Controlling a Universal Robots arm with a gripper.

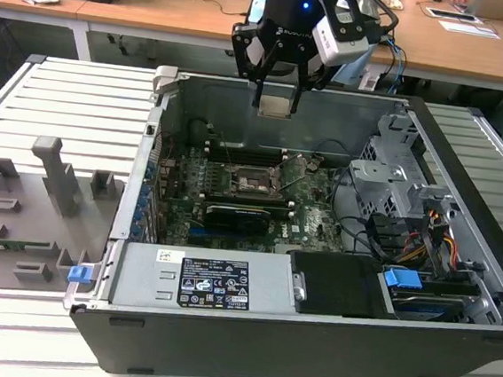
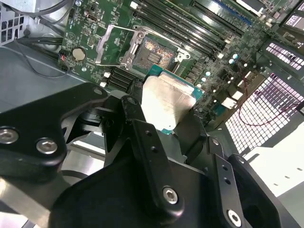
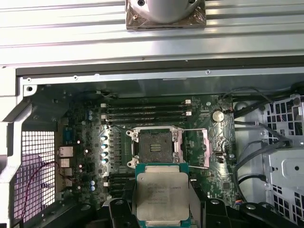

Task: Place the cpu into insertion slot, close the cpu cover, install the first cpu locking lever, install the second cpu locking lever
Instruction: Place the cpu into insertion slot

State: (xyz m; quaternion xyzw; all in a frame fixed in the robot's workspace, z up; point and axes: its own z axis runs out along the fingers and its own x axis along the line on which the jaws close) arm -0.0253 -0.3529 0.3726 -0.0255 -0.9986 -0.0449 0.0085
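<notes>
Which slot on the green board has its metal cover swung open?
The square dark insertion slot: thin silver cpu cover flipped open beside it. Long black memory slots have none.

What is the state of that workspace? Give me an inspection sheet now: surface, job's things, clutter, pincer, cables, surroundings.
Surface: grey slatted metal table carrying an open computer case.
Job's things: cpu held above the board, not seated; insertion slot empty; cpu cover swung open beside the slot.
Clutter: grey fixture plate with blocks, on the exterior view's left.
Pincer: pincer shut on the cpu, above the case.
Cables: black cables and coloured wires by the drive cage, apart from the slot.
Surroundings: wooden desks behind the table.
</notes>
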